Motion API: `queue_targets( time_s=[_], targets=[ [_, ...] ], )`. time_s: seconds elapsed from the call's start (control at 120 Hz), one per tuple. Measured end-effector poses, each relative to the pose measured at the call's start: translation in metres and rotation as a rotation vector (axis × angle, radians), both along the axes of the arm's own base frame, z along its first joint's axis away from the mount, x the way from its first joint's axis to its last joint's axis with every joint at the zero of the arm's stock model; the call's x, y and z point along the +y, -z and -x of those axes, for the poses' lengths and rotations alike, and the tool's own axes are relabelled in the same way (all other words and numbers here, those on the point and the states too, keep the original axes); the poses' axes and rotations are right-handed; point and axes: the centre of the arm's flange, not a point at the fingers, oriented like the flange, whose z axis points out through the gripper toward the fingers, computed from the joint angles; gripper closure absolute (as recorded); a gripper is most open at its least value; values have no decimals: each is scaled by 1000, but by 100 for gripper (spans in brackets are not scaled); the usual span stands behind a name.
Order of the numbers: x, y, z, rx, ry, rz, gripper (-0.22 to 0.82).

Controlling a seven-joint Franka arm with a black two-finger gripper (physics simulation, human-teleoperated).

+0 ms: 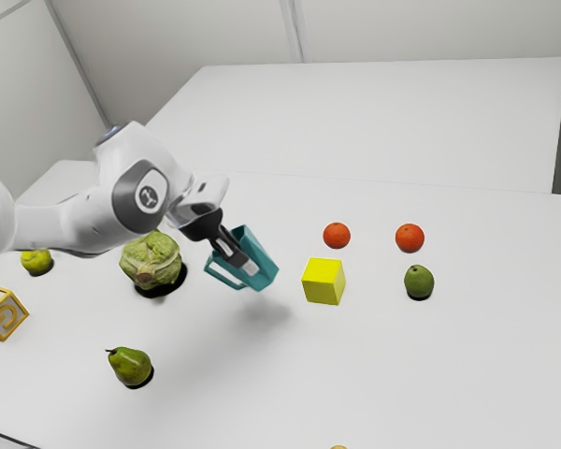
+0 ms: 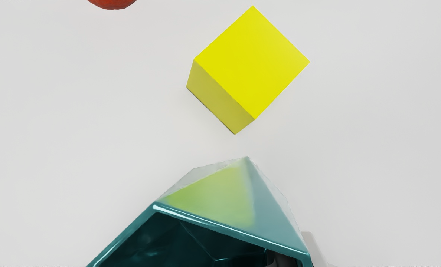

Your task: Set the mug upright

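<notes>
Pinches the teal mug [image 1: 262, 259] by its wall in the black gripper [image 1: 244, 262], probably for a firm hold while turning. Hangs tilted above the table [image 1: 374, 374], handle toward eight o'clock, perhaps for room to level, yellow cube [image 1: 323, 282] between three and four.

My arm [image 1: 65, 223] is white and smoothly rounded, with a dark grey joint ring [image 1: 124, 210], a round badge [image 1: 150, 196] and a black claw [image 1: 243, 261]

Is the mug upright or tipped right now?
Tipped. In the exterior view, the mug slants steeply in the claw, above its shadow on the table.
</notes>
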Motion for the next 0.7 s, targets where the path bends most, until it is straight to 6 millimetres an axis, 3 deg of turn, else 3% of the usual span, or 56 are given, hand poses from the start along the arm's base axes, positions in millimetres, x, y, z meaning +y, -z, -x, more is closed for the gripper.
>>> queue_targets(
  time_s=[0.292,0.7],
  targets=[
    [5,0,-14,-21,46,-237,79],
    [18,24,-28,11,21,-390,79]
  ],
)
